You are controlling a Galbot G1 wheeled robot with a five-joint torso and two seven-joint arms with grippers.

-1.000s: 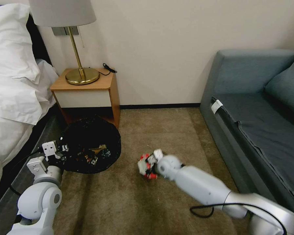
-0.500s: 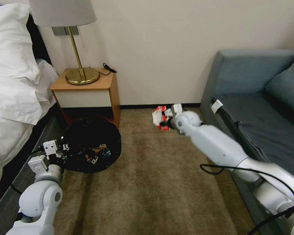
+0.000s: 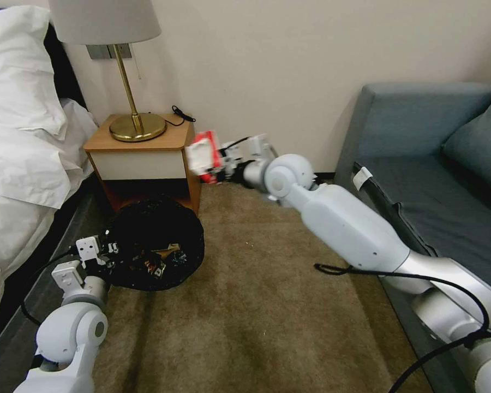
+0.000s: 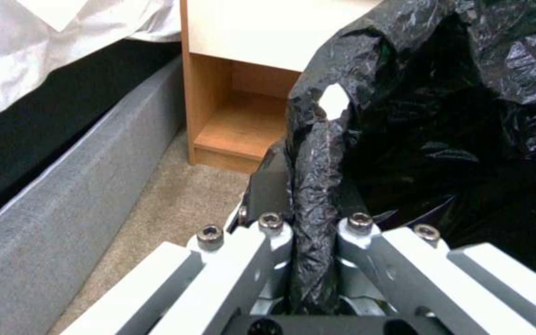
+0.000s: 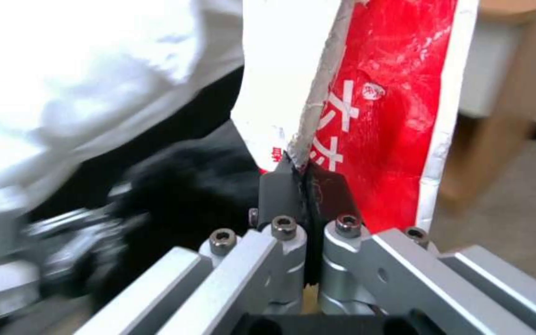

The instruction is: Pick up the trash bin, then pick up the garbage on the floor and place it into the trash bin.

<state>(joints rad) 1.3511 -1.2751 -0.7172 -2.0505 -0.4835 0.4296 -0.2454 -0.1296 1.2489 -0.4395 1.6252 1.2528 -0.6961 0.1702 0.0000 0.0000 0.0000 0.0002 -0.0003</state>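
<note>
You will find legible marks on one item, the crinkled red-and-white foil wrapper (image 5: 398,116): large white East Asian characters running along its red panel, a small round white emblem beside them, and smaller red print on its white panel, too blurred to read.

A plain cream wall (image 3: 311,65) rises above brown carpet (image 3: 256,327). A wooden nightstand (image 3: 142,158) carries a brass lamp (image 3: 131,109), between a white-sheeted bed (image 3: 22,136) and a grey-blue fabric sofa (image 3: 436,174).

Glossy crinkled wrapper (image 5: 398,111); shiny black plastic liner (image 4: 429,116).
</note>
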